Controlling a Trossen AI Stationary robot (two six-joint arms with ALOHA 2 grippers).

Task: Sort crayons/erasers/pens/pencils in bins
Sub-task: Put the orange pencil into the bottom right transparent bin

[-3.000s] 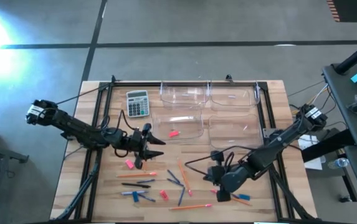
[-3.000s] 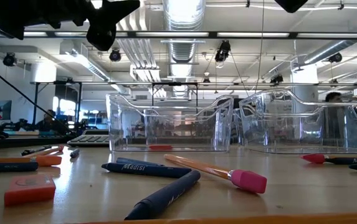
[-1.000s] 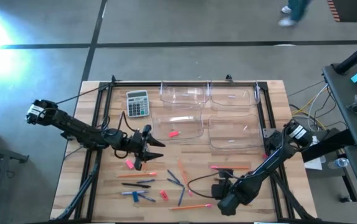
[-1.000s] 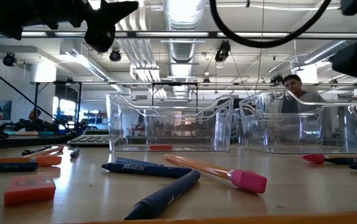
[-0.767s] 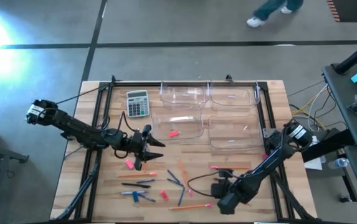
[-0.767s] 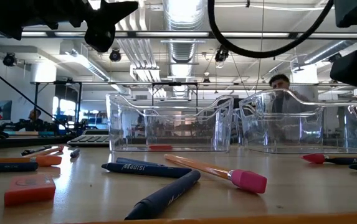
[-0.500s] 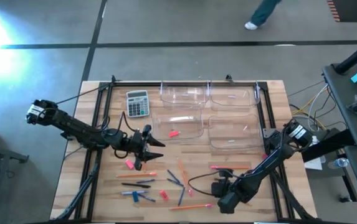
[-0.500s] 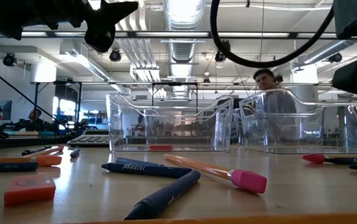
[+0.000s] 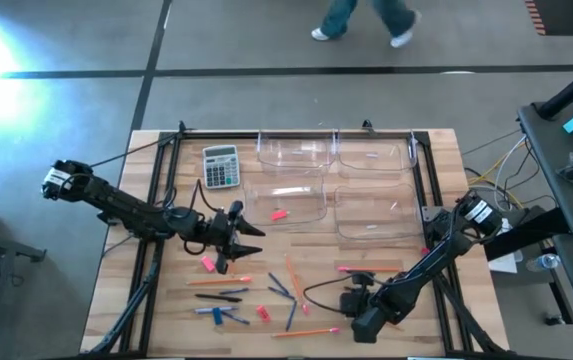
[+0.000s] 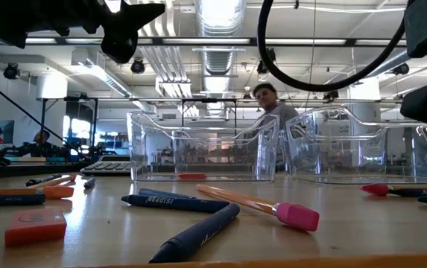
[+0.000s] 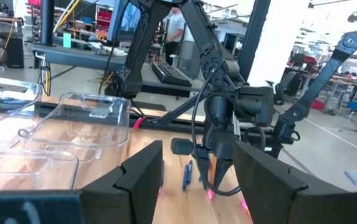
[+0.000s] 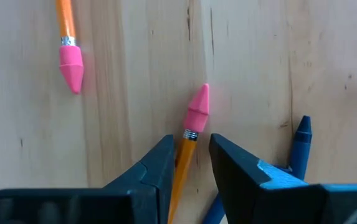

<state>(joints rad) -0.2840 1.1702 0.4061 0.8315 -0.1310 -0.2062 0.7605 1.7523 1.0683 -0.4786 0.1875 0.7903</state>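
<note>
You're barely started, I'd say: only one pink eraser (image 9: 279,214) sits in a bin (image 9: 284,203), and pencils, pens and crayons are scattered across the table (image 9: 436,170) in front. Your right gripper (image 12: 190,167) is down at the front edge, its jaws straddling a pencil (image 12: 188,138) lying flat, not clearly pinching it yet. Your left gripper (image 9: 250,228) hangs mid-table with its jaws apart, empty.

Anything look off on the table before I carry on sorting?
One oddity: a grey calculator sits beside the bins, and it fits no sorting category. Otherwise only loose pencils, pens, crayons and erasers awaiting sorting.
</note>
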